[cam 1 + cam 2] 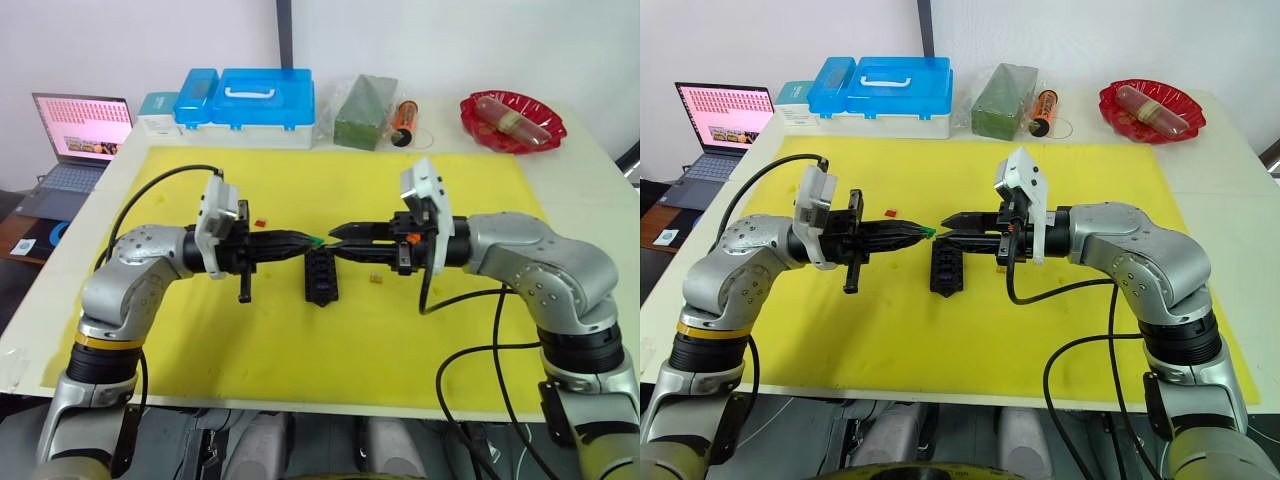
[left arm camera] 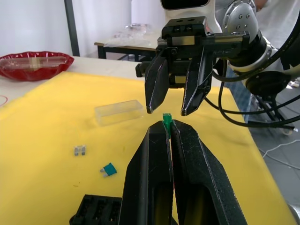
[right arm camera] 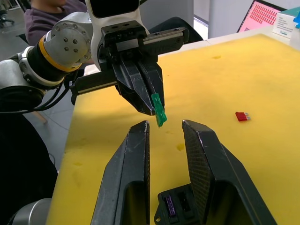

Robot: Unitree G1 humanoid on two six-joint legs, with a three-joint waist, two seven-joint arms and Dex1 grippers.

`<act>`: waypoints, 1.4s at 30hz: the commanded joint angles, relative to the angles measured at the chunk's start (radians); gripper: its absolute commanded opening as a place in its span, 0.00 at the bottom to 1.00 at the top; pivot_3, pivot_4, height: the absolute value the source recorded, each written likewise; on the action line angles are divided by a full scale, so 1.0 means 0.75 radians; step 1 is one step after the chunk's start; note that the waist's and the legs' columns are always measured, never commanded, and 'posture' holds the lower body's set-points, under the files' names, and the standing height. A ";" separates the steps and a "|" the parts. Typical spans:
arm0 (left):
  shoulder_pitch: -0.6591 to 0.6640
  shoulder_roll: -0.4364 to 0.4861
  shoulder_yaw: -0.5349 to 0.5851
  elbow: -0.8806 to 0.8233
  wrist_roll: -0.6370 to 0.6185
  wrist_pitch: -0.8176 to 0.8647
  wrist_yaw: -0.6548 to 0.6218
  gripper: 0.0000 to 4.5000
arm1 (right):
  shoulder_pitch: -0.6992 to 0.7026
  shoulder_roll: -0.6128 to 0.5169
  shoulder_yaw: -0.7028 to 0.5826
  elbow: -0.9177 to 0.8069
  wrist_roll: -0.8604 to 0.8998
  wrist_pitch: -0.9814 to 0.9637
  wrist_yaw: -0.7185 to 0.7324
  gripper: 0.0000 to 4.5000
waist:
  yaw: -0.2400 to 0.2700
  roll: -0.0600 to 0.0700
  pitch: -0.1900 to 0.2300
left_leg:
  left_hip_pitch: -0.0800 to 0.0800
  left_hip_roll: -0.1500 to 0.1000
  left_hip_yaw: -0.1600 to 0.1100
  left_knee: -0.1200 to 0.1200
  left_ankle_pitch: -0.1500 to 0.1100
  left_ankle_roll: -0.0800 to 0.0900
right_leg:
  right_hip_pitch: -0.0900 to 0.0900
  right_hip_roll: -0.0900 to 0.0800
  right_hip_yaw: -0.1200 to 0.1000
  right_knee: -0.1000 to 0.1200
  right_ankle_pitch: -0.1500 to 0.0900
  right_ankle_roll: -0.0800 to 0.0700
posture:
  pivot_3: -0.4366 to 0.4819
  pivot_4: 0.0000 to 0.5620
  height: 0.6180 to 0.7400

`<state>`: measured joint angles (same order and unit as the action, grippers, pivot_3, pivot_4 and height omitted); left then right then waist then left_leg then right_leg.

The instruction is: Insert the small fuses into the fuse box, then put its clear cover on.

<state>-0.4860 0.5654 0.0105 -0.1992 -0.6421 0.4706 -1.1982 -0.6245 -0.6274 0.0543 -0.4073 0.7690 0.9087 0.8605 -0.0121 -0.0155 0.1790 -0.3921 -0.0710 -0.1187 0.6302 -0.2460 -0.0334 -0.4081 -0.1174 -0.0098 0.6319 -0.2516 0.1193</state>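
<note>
While clamped tight in left gripper, green fuse pokes out at tips, above fuse box mid yellow mat. Right gripper spread apart, facing fuse, not touching. Clear cover, grey fuse, teal fuse loose on mat; red fuse apart. Laptop screen text unreadable. Fuse box cut off in wrist views; purple fuse in slot.

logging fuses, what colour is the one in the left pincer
Green; the fuse pinched in the left pincer shows best in the right wrist view.
</note>
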 commanded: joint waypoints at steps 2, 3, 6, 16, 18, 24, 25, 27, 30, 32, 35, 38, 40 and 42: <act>-0.030 0.002 -0.007 -0.019 -0.005 -0.021 -0.007 0.00 | -0.022 0.020 -0.010 -0.042 0.022 -0.012 -0.010 0.26 | 0.000 0.000 0.000 | 0.000 0.000 0.000 0.000 0.000 0.000 | 0.000 0.000 0.000 0.000 0.000 0.000 | 0.48 0.27 1.00; -0.031 0.002 -0.007 -0.019 -0.005 -0.020 -0.007 0.00 | -0.023 0.023 -0.010 -0.042 0.022 -0.011 -0.011 0.26 | 0.000 0.000 0.000 | 0.000 0.000 0.000 0.000 0.000 0.000 | 0.000 0.000 0.000 0.000 0.000 0.000 | 0.48 0.27 1.00; -0.033 0.002 -0.011 -0.020 -0.009 -0.018 -0.003 0.00 | -0.024 0.031 -0.004 -0.045 0.023 -0.009 -0.010 0.26 | 0.000 0.000 0.000 | 0.000 0.000 0.000 0.000 0.000 0.000 | 0.000 0.000 0.000 0.000 0.000 0.000 | 0.48 0.27 1.00; -0.034 -0.003 -0.018 -0.032 -0.015 -0.016 0.004 0.00 | -0.003 0.024 0.005 -0.041 0.012 -0.020 -0.002 0.26 | 0.000 0.000 0.000 | 0.000 0.000 0.000 0.000 0.000 0.000 | 0.000 0.000 0.000 0.000 0.000 0.000 | 0.48 0.27 1.00; -0.033 -0.002 -0.018 -0.036 -0.017 -0.015 0.004 0.00 | -0.002 0.027 0.002 -0.041 0.016 -0.018 -0.006 0.26 | 0.000 0.000 0.000 | 0.000 0.000 0.000 0.000 0.000 0.000 | 0.000 0.000 0.000 0.000 0.000 0.000 | 0.48 0.27 1.00; -0.033 0.005 -0.023 -0.034 -0.018 -0.013 -0.004 0.00 | -0.009 0.051 -0.032 -0.023 0.061 0.002 -0.026 0.00 | 0.000 0.000 0.000 | 0.000 0.000 0.000 0.000 0.000 0.000 | 0.000 0.001 0.000 0.000 0.000 0.000 | 0.48 0.27 1.00; -0.031 0.007 -0.025 -0.032 -0.016 -0.017 -0.008 0.00 | -0.010 0.045 -0.030 -0.027 0.061 0.003 -0.022 0.00 | 0.000 0.000 0.000 | 0.000 0.000 0.000 0.000 0.000 0.000 | 0.000 0.001 0.000 0.000 0.000 0.000 | 0.48 0.27 1.00; -0.029 0.009 -0.028 -0.030 -0.012 -0.022 -0.013 0.00 | -0.012 0.035 -0.026 -0.032 0.059 0.003 -0.015 0.00 | 0.000 0.000 0.000 | 0.000 0.000 0.000 0.000 0.000 0.000 | 0.000 0.000 0.000 0.000 0.000 0.000 | 0.48 0.27 1.00; -0.028 0.014 -0.032 -0.030 -0.009 -0.025 -0.023 0.00 | -0.023 0.031 -0.030 -0.041 0.079 0.023 -0.015 0.00 | -0.001 0.000 0.000 | 0.000 0.000 0.000 0.000 0.000 0.000 | 0.000 0.000 0.000 0.000 0.000 0.000 | 0.48 0.27 1.00; -0.027 0.016 -0.033 -0.030 -0.007 -0.025 -0.028 0.00 | -0.029 0.030 -0.032 -0.045 0.088 0.032 -0.019 0.00 | -0.001 0.000 0.000 | 0.000 0.000 0.000 0.000 0.000 0.000 | 0.000 0.001 0.000 0.000 0.000 0.000 | 0.48 0.27 1.00; -0.014 0.036 -0.023 -0.026 0.000 -0.013 -0.026 0.11 | -0.050 0.014 -0.022 -0.058 0.091 0.048 -0.010 0.00 | -0.001 0.000 0.000 | 0.000 0.000 0.000 0.000 0.000 0.000 | 0.000 0.001 0.000 0.000 0.000 0.000 | 0.48 0.27 1.00; 0.020 0.071 -0.005 -0.024 0.014 -0.019 -0.027 0.30 | -0.067 -0.018 0.005 -0.067 0.052 0.039 0.010 0.00 | -0.002 0.000 0.000 | 0.000 0.000 0.000 0.000 0.000 0.000 | 0.000 0.001 0.000 0.000 0.000 0.000 | 0.48 0.27 1.00; 0.076 0.096 0.006 -0.017 0.046 -0.069 -0.036 0.47 | -0.078 -0.056 0.058 -0.066 -0.032 -0.005 0.026 0.00 | -0.004 0.000 0.000 | 0.000 0.000 0.000 -0.001 0.000 0.000 | 0.000 0.001 0.000 0.000 0.000 0.000 | 0.48 0.27 1.00; 0.108 0.105 0.011 -0.009 0.059 -0.102 -0.032 0.62 | -0.083 -0.068 0.084 -0.058 -0.071 -0.024 0.025 0.00 | -0.001 0.000 0.000 | 0.000 0.000 0.001 -0.001 0.000 0.001 | -0.001 0.001 0.000 0.000 0.000 0.000 | 0.48 0.27 1.00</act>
<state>-0.4055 0.6355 -0.0101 -0.1936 -0.6068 0.4295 -1.2186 -0.6673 -0.6756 0.1076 -0.4281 0.7367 0.9165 0.8729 -0.0129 -0.0154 0.1790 -0.3920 -0.0708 -0.1183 0.6297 -0.2463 -0.0328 -0.4086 -0.1169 -0.0097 0.6318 -0.2516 0.1193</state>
